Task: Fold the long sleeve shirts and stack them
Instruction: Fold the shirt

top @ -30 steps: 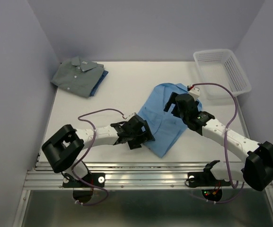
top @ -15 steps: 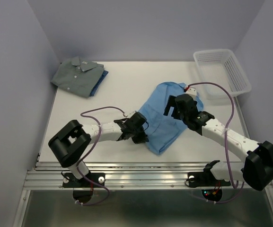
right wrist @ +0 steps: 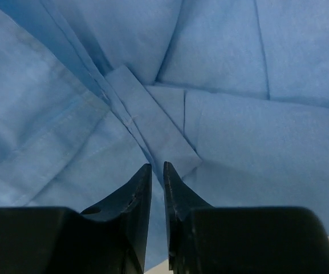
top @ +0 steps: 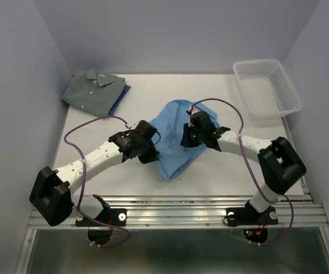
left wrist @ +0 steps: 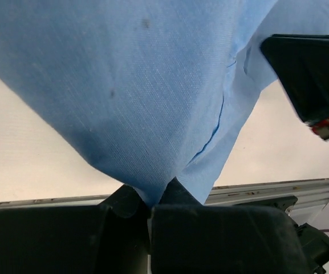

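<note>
At the middle of the white table (top: 153, 97), the light sky-blue collared cloth shirt (top: 173, 123) lay bunched. The left gripper (left wrist: 151, 200) pinched its edge; the right gripper (right wrist: 157, 171) stood nearly closed, hold unclear. A shallow right bite might slip mid-fold.
</note>
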You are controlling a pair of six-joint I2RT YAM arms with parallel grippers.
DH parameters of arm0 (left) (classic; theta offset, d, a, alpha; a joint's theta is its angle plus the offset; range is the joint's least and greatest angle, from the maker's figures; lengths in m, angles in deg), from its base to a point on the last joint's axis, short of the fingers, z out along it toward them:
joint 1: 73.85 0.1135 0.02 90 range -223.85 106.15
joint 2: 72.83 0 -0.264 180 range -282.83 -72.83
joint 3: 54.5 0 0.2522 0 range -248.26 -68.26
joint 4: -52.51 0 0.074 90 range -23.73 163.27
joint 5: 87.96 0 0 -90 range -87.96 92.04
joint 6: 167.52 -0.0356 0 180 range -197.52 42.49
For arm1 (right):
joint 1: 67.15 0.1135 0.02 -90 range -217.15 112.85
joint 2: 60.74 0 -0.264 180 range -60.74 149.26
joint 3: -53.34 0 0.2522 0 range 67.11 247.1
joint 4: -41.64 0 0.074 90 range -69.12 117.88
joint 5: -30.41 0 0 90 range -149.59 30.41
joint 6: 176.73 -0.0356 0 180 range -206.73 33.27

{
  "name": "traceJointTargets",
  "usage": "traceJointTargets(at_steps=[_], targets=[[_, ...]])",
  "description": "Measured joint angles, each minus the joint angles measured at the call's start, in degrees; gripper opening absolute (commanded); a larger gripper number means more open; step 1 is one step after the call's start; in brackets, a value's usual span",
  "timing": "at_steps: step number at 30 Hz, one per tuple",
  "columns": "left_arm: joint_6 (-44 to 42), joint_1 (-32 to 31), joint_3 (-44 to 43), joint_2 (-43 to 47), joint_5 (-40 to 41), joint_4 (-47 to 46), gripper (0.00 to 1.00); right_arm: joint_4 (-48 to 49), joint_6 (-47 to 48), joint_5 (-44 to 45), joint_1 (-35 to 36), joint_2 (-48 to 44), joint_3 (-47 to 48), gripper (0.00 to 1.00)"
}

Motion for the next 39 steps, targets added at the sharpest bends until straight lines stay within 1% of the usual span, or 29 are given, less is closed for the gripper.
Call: traceJointTargets(at_steps=[1,4,7,13,16,21,28,31,35,36,37,38,39], targets=[[-0.52,0.83,-0.85,0.37,-0.04,1.42,0.0,0.61,0.22,-1.38,0.85,3.56,1.73,0.19],[-2.36,3.06,-3.39,0.39,-0.55,4.81,0.0,1.03,1.11,-3.26,3.37,10.19,6.14,0.18],[-3.93,4.79,-5.9,0.39,-0.7,7.1,0.0,1.18,2.19,-3.52,6.64,15.06,10.49,0.17],[-6.32,7.93,-12.02,0.35,-0.83,9.38,0.0,1.95,3.23,-6.82,12.07,17.51,12.15,0.16],[-7.08,10.56,-13.94,0.33,-0.79,9.14,0.0,1.95,3.67,-10.23,14.05,17.68,11.91,0.15],[-8.92,14.21,-14.4,-1.11,-0.92,7.65,0.0,1.9,5.25,-13.9,16.61,17.59,11.56,0.15],[-13.18,14.71,-17.42,-11.02,-2.51,6.21,0.0,1.42,5.25,-14.91,15.8,16.61,11.52,0.15],[-14.47,14.71,-17.51,-12.87,-3.04,5.38,0.0,0.61,4.83,-12.44,16.09,15.26,11.17,0.15],[-15.82,14.71,-17.55,-12.74,-3.41,4.28,0.0,-2.47,3.89,-5.46,15.43,10.73,10.47,0.18],[-16.04,14.71,-17.55,-12.76,-3.43,4.17,0.0,-3.52,3.28,-3.8,14.27,8.87,10.47,0.19],[-16.31,14.71,-17.55,-12.74,-3.45,4.13,0.0,-4.0,2.99,-2.78,13.33,7.85,10.47,0.21],[-16.44,14.71,-17.55,-12.74,-3.5,4.11,0.0,-4.61,2.58,-1.07,11.26,5.86,10.43,0.26],[-16.65,14.71,-17.55,-12.74,-3.5,3.93,0.0,-4.92,2.23,0.0,9.35,4.7,10.38,0.28]])
